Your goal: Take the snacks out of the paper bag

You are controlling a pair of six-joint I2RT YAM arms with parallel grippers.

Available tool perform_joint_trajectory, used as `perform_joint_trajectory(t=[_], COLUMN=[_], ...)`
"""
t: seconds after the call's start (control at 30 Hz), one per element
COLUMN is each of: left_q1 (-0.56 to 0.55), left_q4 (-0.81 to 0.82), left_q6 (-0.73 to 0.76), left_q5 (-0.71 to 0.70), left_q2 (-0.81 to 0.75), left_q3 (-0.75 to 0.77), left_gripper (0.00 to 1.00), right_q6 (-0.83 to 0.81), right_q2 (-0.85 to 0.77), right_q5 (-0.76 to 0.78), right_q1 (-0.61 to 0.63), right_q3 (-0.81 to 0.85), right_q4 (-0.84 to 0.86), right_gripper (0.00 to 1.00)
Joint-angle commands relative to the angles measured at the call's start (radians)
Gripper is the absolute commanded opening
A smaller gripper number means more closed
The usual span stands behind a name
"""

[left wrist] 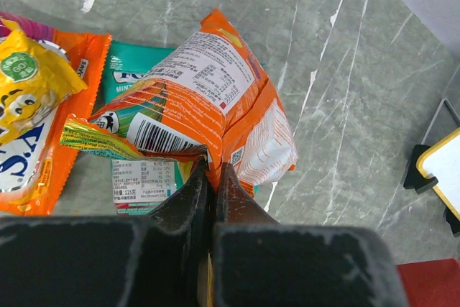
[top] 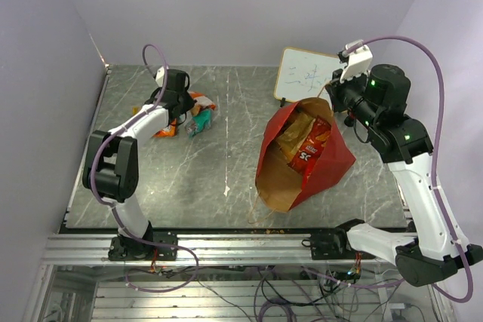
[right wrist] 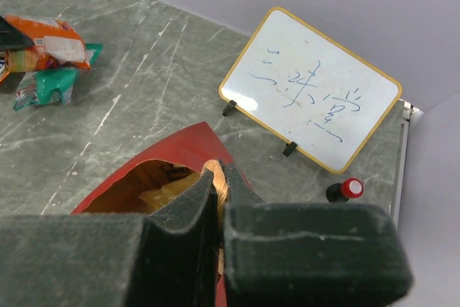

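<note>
My left hand (left wrist: 213, 169) is gripping an orange packet (left wrist: 205, 84) well apart from the paper bag (top: 333, 161); I'm pinching its handle with my right hand (right wrist: 218, 177).

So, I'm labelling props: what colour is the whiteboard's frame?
The whiteboard has a yellow frame around a white face, clearest in the right wrist view.

**A robotics lab bench**

Two robot arms are bolted at 6 o'clock to a rail of aluminium extrusion (top: 249, 246), the left arm (top: 113, 164) at 7 and the right arm (top: 415, 179) at 5. Green status lights (top: 373, 82) glow on the right one. Lilac cables (top: 400, 38) loop off the wrists, and loose wiring (top: 279, 292) tangles below the rail. The grey marble-look tabletop (top: 226, 111) is walled at 9, 12 and 3 o'clock by plain lavender panels (top: 249, 5). A small scribbled whiteboard (top: 306, 73) stands at 1 o'clock.
</note>
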Motion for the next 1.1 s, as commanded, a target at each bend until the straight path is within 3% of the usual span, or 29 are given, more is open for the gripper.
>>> perform_joint_trajectory(t=[0.0, 0.3, 0.7, 0.9, 1.07], left_q1=[0.014, 0.016, 0.024, 0.027, 0.027], left_q4=[0.047, 0.037, 0.005, -0.026, -0.061], left_q6=[0.015, -0.007, 0.013, 0.019, 0.052], left_q5=[0.068, 0.084, 0.121, 0.134, 0.128], left_q2=[0.039, 0.013, -0.008, -0.001, -0.051], left_q3=[0.005, -0.117, -0.155, -0.160, -0.129], left_gripper=[0.07, 0.07, 0.10, 0.17, 0.34], right_q6=[0.006, 0.024, 0.016, 0.010, 0.007], right_q2=[-0.058, -0.059, -0.051, -0.041, -0.038], right_q5=[0.025, 0.020, 0.015, 0.005, 0.008], right_q1=[-0.001, -0.001, -0.001, -0.001, -0.001], right_q3=[0.002, 0.003, 0.006, 0.002, 0.007], right_q4=[0.123, 0.119, 0.123, 0.124, 0.127], right_gripper=[0.00, 0.00, 0.00, 0.00, 0.00])
